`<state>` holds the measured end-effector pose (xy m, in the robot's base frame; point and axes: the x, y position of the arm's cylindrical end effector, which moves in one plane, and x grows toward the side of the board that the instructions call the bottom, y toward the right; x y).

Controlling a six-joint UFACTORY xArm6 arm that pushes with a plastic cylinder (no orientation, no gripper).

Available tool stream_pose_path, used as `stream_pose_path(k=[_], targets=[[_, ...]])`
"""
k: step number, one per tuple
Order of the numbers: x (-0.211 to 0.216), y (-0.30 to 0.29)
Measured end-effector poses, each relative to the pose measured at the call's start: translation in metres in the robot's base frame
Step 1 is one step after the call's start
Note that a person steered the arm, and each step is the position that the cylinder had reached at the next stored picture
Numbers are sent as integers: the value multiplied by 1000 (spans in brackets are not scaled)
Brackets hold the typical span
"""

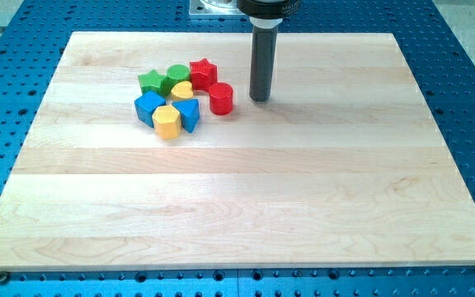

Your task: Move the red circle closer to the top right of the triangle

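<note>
The red circle [221, 98], a short cylinder, stands at the right edge of a cluster of blocks in the upper left part of the wooden board [237, 206]. The blue triangle [188, 114] lies just left and below it, with a small gap between them. My tip [260, 99] rests on the board a short way to the right of the red circle, apart from it. The dark rod rises from the tip to the view's top.
The cluster also holds a red star [203, 73], a green star [150, 81], a green circle [177, 76], a yellow heart [181, 90], a blue cube [148, 106] and a yellow hexagon [166, 121]. A blue perforated table [468, 99] surrounds the board.
</note>
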<state>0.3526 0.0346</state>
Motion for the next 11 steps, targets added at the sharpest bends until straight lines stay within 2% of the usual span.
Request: stream_pose_path(k=[2,3,4,5,7,8,11], targets=[[6,-44],[6,-43],[-15,-14],[-68,-8],[-70,-42],[-49,-43],[-47,-53]])
